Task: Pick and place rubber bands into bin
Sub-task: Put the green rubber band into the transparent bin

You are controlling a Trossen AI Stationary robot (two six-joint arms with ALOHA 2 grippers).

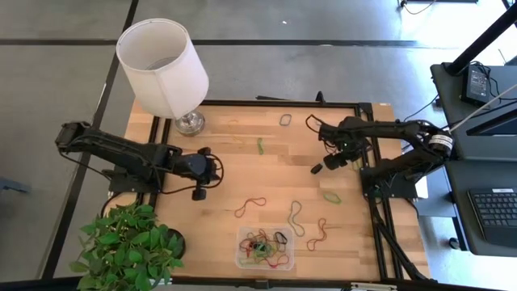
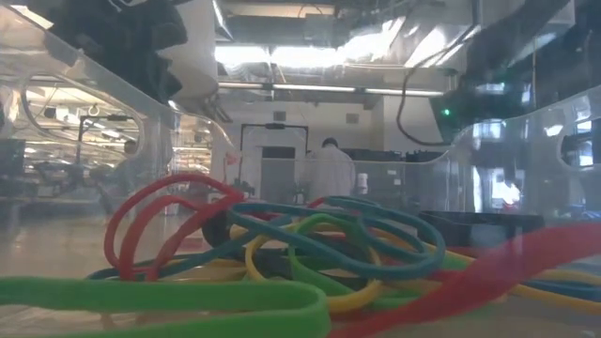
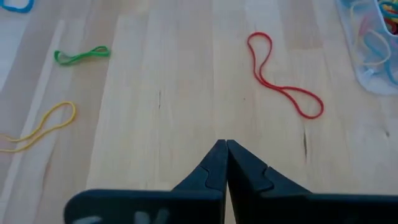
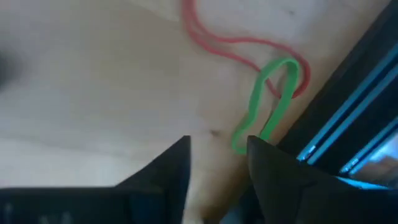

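The clear bin [image 1: 242, 257] stands at the table's near edge with several rubber bands [image 1: 264, 246] piled in it; the low view shows that pile [image 2: 310, 244] close up. Loose bands lie flat on the wood. My left gripper [image 1: 202, 179] is shut over bare wood left of the middle, and in its wrist view [image 3: 225, 144] a red band [image 3: 283, 78] lies ahead of it. My right gripper [image 1: 327, 164] is open at the right, pointing steeply down. In its wrist view [image 4: 217, 140] a green band [image 4: 273, 102] lies just beyond one finger, over a red band [image 4: 230, 40].
A white-shaded lamp [image 1: 161, 65] stands at the far left corner and a potted plant [image 1: 129, 246] at the near left. The black frame rail [image 4: 348, 106] runs close beside the green band. More bands lie scattered: green [image 1: 260, 145], red [image 1: 250, 206], dark [image 1: 285, 120].
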